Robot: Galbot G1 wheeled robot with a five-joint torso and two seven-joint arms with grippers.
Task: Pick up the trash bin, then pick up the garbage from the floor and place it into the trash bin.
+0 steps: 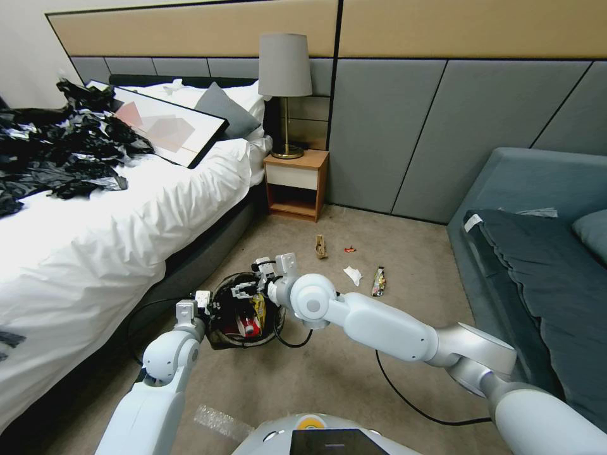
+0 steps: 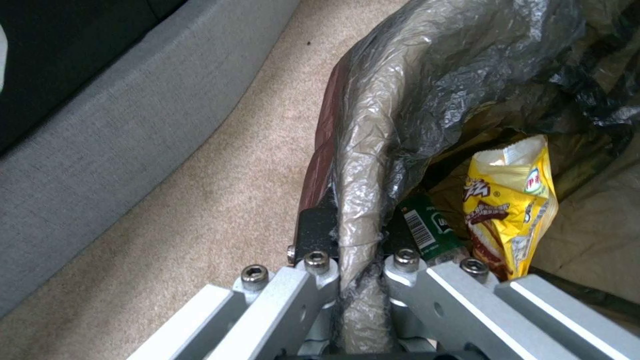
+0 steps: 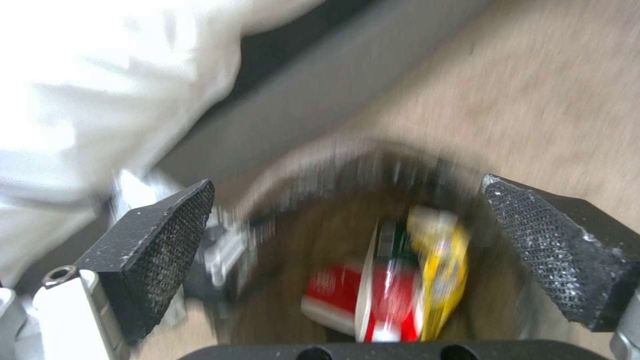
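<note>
Inside the trash bin [image 1: 243,338], three pieces; four on the carpet [image 1: 354,392].

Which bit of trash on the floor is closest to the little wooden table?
The brown paper scrap, lying on the carpet just below the wooden nightstand. The tiny red wrapper, white tissue and shiny crumpled wrapper lie farther away.

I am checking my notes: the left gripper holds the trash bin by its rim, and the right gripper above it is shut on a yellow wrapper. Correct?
Not quite. In the right wrist view the right gripper is open and empty; the yellow wrapper lies inside the trash bin. The left gripper does grip the rim.
</note>
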